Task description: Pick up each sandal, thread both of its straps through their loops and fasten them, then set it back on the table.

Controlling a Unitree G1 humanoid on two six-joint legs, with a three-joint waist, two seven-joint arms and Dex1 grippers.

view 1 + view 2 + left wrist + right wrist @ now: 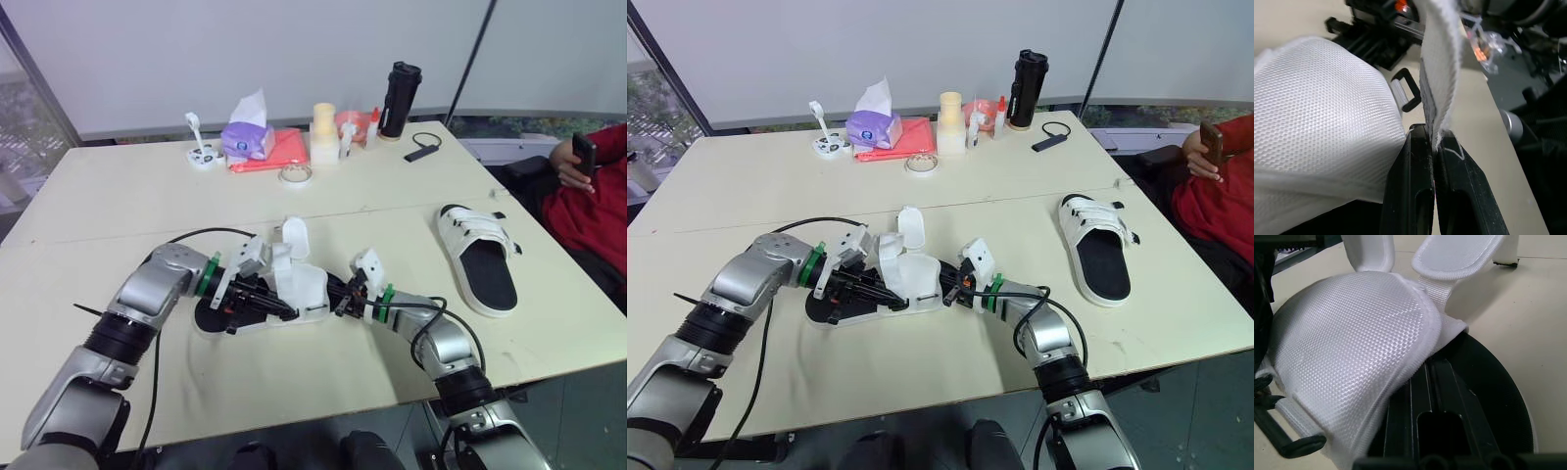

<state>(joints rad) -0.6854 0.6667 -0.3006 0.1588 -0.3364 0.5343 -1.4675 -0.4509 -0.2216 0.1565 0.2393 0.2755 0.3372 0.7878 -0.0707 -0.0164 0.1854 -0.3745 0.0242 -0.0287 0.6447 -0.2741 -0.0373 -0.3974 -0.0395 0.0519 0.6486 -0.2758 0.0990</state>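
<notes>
A white sandal with a black sole [294, 289] lies at mid-table between my two grippers, its straps undone and one flap [294, 235] standing up. My left gripper [1432, 134] is shut on a white strap [1439, 63], close to a black loop [1409, 93]. In the left eye view the left gripper [266, 299] is over the sole. My right gripper [340, 302] comes in from the other end. Its fingers [1400, 411] lie together, tips tucked under the mesh upper [1352, 342]. A second sandal [478, 257] lies flat at the right with its straps across.
At the back stand a tissue box [247, 140] on a red cloth [284, 149], a tape roll [295, 174], a cream cup [323, 132] and a black bottle [399, 100]. A person in red [593, 191] sits at the table's right edge.
</notes>
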